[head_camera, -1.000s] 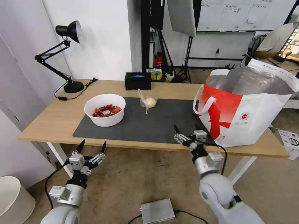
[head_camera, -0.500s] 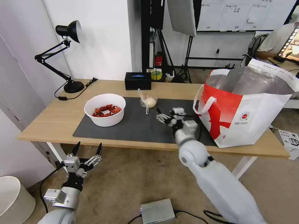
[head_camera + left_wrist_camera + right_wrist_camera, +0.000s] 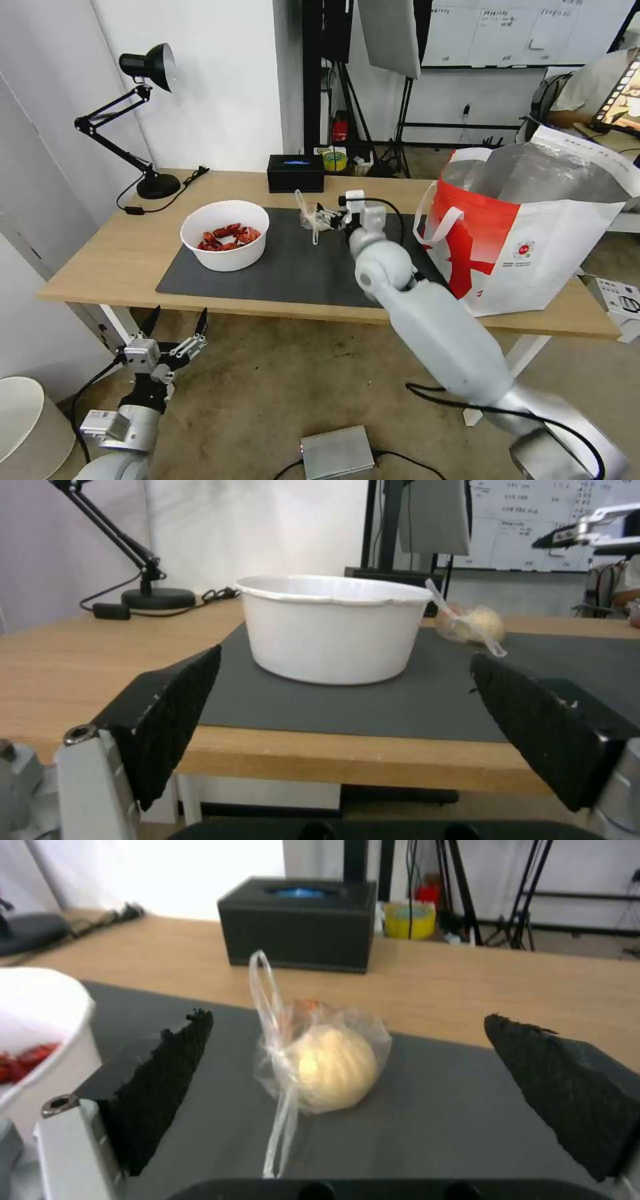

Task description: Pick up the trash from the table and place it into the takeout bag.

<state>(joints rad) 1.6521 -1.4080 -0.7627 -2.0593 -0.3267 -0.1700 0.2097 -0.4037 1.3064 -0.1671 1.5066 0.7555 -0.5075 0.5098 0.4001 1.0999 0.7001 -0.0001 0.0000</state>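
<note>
The clear bag with a cream bun [image 3: 330,1067] lies on the dark grey mat [image 3: 300,267] of the table [image 3: 120,253], its knotted handle [image 3: 313,230] hanging toward me. My right gripper [image 3: 327,217] is stretched over the mat, open, with one finger on each side of the bag and not touching it. A white bowl of red shells [image 3: 225,235] stands on the mat's left part. The white and red takeout bag [image 3: 527,233] stands open at the table's right end. My left gripper [image 3: 175,319] is held open in front of the table's front edge, facing the bowl [image 3: 331,627].
A black tissue box [image 3: 295,173] sits just behind the bun bag, with a yellow tape roll [image 3: 335,161] beside it. A black desk lamp [image 3: 143,120] occupies the far left corner. On the floor are a grey box [image 3: 337,453] and a white bin [image 3: 27,427].
My right arm has reached from the table's front edge across the mat to the bun bag, its gripper still open. The left gripper has shifted slightly to the left.
</note>
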